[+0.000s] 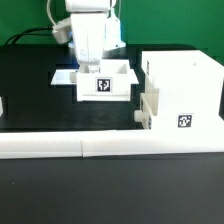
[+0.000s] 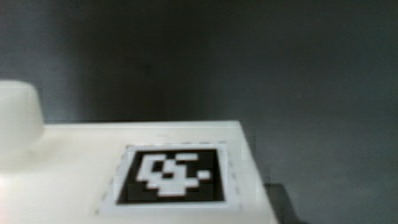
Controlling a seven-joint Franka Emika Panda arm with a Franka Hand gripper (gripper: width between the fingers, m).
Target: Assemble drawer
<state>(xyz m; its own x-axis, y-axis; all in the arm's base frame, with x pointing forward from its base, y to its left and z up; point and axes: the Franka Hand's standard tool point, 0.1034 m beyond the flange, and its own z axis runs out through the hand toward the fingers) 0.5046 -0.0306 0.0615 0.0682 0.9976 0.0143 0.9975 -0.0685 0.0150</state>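
A small open-topped white tray [image 1: 106, 84] with a square tag on its front is at my gripper. My gripper [image 1: 90, 66] comes down from above at the tray's back corner on the exterior view's left; its fingertips are hidden at the tray's rim, so the jaws cannot be read. The tall boxy housing [image 1: 182, 92] stands at the exterior view's right, with a second small tray [image 1: 146, 110] sticking out of its side low down. The wrist view shows a white tagged face [image 2: 173, 172] very close and blurred, with no fingers in sight.
The long low white border wall [image 1: 100, 148] runs along the front of the black table. The marker board [image 1: 62, 75] lies flat behind the tray. A white part [image 1: 2, 105] shows at the left edge. A blurred white shape [image 2: 15, 120] shows in the wrist view.
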